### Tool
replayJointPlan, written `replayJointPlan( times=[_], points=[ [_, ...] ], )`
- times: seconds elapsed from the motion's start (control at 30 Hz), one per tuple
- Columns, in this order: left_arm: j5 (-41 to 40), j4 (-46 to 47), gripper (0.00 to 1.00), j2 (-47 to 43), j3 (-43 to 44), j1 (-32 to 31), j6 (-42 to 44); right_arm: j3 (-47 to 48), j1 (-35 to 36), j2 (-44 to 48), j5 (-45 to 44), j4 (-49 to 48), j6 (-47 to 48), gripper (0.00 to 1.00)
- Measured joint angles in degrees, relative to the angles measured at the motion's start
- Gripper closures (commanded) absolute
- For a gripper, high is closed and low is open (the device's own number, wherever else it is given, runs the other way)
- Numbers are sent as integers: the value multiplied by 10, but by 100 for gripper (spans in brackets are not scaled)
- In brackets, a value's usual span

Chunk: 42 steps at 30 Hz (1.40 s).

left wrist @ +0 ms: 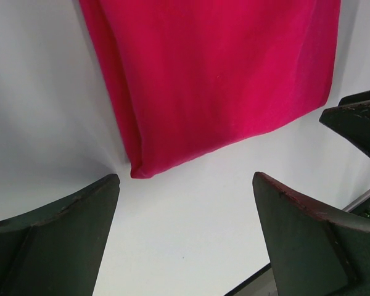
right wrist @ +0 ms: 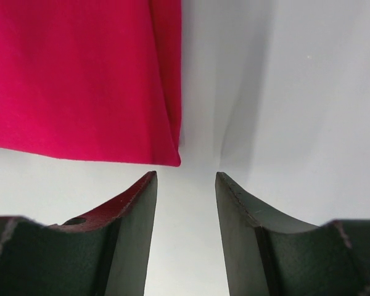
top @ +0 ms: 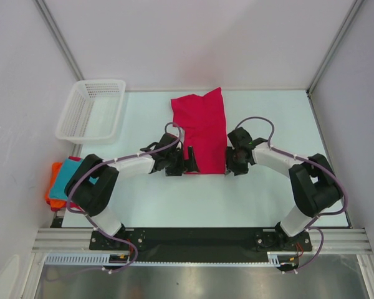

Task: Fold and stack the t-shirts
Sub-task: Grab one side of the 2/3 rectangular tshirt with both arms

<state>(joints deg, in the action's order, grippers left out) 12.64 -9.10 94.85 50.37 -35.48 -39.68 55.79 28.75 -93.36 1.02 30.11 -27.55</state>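
Hovering our left gripper [top: 174,164] and right gripper [top: 232,163], both released and empty, off the near corners of the crimson-pink t-shirt [top: 202,124] lying midway on the surface [top: 268,199], we risk pinching one layer only, so the fold would splay or skew.

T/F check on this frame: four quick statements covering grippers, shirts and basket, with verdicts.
1. Left gripper and right gripper sit at the pink shirt's near corners. True.
2. Left gripper is shut on the pink shirt. False: it is open, with the cloth ahead of its fingers.
3. The basket holds a shirt. False: the basket looks empty.
4. Teal shirt lies on orange shirt. True.
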Motion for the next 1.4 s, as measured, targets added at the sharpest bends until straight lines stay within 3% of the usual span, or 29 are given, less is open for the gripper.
replayJointPlan(
  times=[0.77, 0.83, 0.9, 0.97, 1.4],
  points=[
    [0, 26, 10, 40, 34, 0, 1, 51, 0, -80, 17, -70, 0, 55],
    [0, 27, 22, 41, 35, 0, 1, 53, 0, -83, 21, -79, -1, 55],
    [0, 28, 56, 43, 35, 0, -1, 53, 0, -84, 23, -84, -1, 56],
    [1, 28, 100, 50, 34, 0, -1, 53, 0, -84, 23, -86, -1, 59],
    [12, 36, 100, 65, 31, 0, -4, 29, -1, -63, 13, -83, -2, 58]
  ],
)
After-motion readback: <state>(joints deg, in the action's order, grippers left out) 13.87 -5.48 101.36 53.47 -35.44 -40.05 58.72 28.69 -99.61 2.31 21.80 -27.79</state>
